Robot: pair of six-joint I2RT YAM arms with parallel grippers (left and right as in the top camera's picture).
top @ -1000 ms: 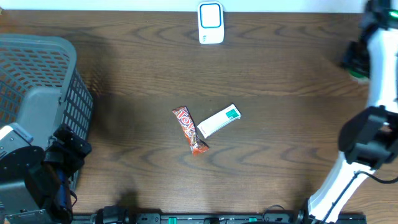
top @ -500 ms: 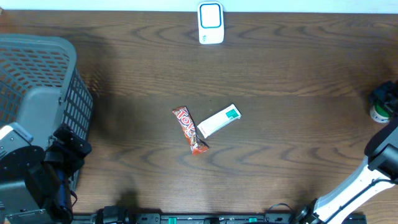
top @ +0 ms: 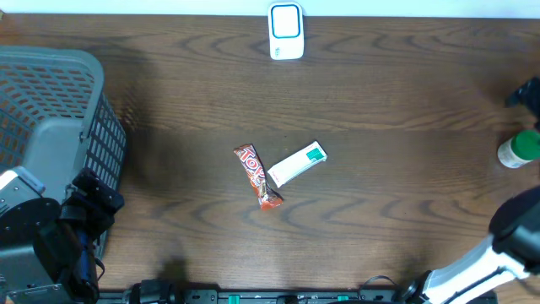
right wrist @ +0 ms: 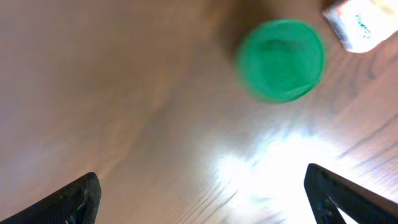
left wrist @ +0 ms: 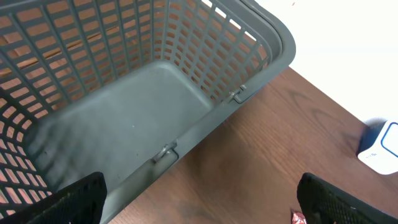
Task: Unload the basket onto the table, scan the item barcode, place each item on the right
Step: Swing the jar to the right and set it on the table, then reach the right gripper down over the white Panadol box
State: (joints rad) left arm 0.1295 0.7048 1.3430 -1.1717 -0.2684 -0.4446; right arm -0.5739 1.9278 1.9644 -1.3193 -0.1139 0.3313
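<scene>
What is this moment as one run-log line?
left gripper: open, by grey plastic basket | right gripper: open, empty, clear of green-capped white bottle | bottle: upright on brown wooden table | white-and-blue scanner: untouched at far edge

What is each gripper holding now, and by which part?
Nothing is held. The left gripper is open near the basket; the right gripper is open, apart from the green-capped bottle.

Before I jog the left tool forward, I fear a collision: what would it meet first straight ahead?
Probably the grey basket: the open left tool points at its near wall, though depth is unclear.
</scene>
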